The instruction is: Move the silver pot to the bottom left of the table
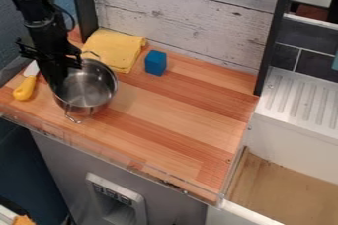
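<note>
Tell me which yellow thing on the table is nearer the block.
The cloth, close beside the block; the yellow-handled knife lies farther off, beyond the pot.

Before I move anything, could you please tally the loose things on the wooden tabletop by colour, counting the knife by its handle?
Yellow: 2 (folded cloth, knife)
Silver: 1 (pot)
Blue: 1 (block)
Total: 4

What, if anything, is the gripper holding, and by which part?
It cannot be told: the gripper is at the left rim of the silver pot, but whether it grips is unclear.
</note>
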You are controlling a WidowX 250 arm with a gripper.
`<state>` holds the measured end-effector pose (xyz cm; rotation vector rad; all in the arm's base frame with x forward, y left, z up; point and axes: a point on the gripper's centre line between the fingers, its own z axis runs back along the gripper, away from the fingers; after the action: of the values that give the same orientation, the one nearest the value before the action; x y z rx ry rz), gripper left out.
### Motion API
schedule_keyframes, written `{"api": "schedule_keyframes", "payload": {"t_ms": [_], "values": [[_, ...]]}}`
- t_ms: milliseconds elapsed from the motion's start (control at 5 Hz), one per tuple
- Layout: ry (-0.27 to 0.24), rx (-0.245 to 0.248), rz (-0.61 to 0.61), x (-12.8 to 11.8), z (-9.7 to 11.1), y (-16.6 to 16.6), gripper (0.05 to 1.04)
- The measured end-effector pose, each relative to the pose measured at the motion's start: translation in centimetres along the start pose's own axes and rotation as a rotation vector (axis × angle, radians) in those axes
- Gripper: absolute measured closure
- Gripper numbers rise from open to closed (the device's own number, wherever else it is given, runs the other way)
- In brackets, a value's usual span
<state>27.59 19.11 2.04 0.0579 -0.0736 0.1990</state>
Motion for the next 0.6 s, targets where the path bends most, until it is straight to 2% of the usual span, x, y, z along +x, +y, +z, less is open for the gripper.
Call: {"api": "schedule_keyframes", "payload": {"t_ms": [200,400,600], "values": [[0.069,0.004,-0.008,-0.2,-1.4,0.4,1.010],[0.101,0.022,0.016,-0.1,-2.3,0.7,1.010],[0.126,0.021,0.027,0.2,-2.8,1.0,0.990]]}}
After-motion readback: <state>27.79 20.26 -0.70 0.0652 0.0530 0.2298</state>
